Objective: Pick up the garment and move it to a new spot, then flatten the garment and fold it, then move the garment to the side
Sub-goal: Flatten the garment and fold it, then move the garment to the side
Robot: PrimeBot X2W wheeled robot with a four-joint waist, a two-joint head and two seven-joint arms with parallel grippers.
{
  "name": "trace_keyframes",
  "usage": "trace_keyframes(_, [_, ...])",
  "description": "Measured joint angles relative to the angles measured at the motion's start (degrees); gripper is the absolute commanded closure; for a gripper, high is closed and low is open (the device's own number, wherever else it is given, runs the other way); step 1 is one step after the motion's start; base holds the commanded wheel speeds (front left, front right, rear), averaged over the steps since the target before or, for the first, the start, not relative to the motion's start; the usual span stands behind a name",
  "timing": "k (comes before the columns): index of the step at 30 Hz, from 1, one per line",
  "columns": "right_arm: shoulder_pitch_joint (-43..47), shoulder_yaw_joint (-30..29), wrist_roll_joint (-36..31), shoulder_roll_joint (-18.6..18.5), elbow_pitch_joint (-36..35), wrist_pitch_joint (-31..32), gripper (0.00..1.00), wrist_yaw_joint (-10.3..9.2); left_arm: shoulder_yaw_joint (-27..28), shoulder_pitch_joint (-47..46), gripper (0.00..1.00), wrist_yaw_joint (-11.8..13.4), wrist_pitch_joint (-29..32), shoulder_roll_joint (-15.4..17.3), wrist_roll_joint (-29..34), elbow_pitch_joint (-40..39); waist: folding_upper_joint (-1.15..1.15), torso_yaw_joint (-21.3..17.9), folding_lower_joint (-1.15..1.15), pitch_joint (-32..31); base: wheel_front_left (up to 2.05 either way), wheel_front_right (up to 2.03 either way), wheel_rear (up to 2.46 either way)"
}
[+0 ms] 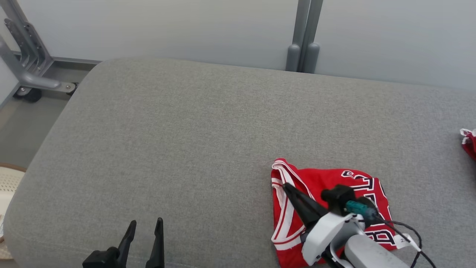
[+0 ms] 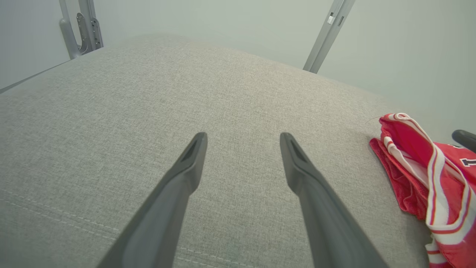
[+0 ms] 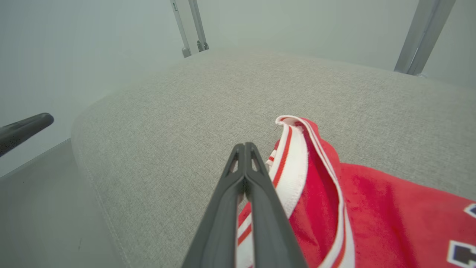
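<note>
Jersey [image 1: 323,182], red with white striped trim and dark lettering, lies folded up on the near right part of the grey fabric cushion [image 1: 186,149]. The right gripper [image 1: 285,185] is clenched, fingers pressed together and resting over the striped trim at the garment's left edge; whether any cloth is pinched I cannot tell. The left gripper [image 1: 145,221] is released, fingers spread above bare cushion at the near left, well apart from the garment. Another red cloth [image 1: 469,143] sits at the far right

the garment [image 1: 323,179] lies partly hidden under the right arm [image 1: 366,253].
</note>
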Motion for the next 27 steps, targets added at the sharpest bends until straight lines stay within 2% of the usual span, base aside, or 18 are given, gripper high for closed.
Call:
trace_keyframes(1, [0.2,-0.66,0.16,-0.94,-1.81,0.0,0.85,0.0,0.15,0.14,0.0,0.0,0.0,-0.1,0.0,-0.25,0.0,-0.36,0.0,-0.06,0.0,0.0,0.0])
trace_keyframes(2, [0.64,-1.53,0.24,-1.94,-3.82,0.0,0.7,0.0,0.43,0.25,0.0,0.0,0.0,-0.22,0.01,-0.44,0.0,-0.76,0.0,-0.11,0.0,0.0,0.0])
trace_keyframes(4, [1.88,-4.26,0.03,-4.14,-7.1,0.0,0.51,0.0,1.0,0.35,0.0,0.0,0.0,-0.36,0.02,-0.89,0.0,-1.63,0.0,-0.19,0.0,0.0,0.0])
trace_keyframes(5, [2.59,-5.76,-0.55,-5.43,-8.53,-0.01,0.15,0.0,1.34,0.38,0.0,0.0,0.0,-0.4,0.02,-1.19,0.0,-2.13,0.0,-0.22,0.0,0.0,0.0])
trace_keyframes(6, [3.35,-7.56,-1.16,-6.49,-9.65,0.0,0.0,0.0,1.62,0.42,0.0,0.0,0.0,-0.45,0.02,-1.63,0.0,-2.63,0.0,-0.24,0.0,0.0,0.0])
trace_keyframes(11, [8.1,-18.36,-4.67,-8.45,-13.7,0.0,0.0,0.0,3.23,1.1,0.0,0.0,0.0,-0.68,0.32,-3.3,0.0,-5.46,0.0,-0.43,0.0,0.0,0.0])
trace_keyframes(13, [10.54,-23.98,-5.38,-7.54,-15.99,0.0,0.0,0.0,3.89,1.79,0.0,0.0,0.0,-0.73,0.64,-3.66,0.0,-6.63,0.0,-0.61,0.0,0.0,0.0])
trace_keyframes(18, [17.33,-32.89,-11.61,-5.9,-18.53,0.01,0.0,0.0,4.75,2.09,0.0,0.0,0.0,-0.82,1.7,-3.69,0.0,-9.12,0.0,-1.14,0.0,0.0,0.0])
trace_keyframes(22, [21.05,-37.28,-14.71,-4.17,-19.24,0.0,0.0,0.0,5.01,2.25,0.0,-0.01,0.0,-0.73,2.45,-2.94,0.0,-10.51,0.0,-1.85,0.0,0.0,0.0])
trace_keyframes(27, [24.07,-39.42,-16.63,-2.63,-17.12,0.0,0.0,0.0,5.78,2.67,0.0,0.0,0.0,-0.38,2.67,-1.42,0.0,-11.61,0.0,-2.91,0.0,0.0,0.0])
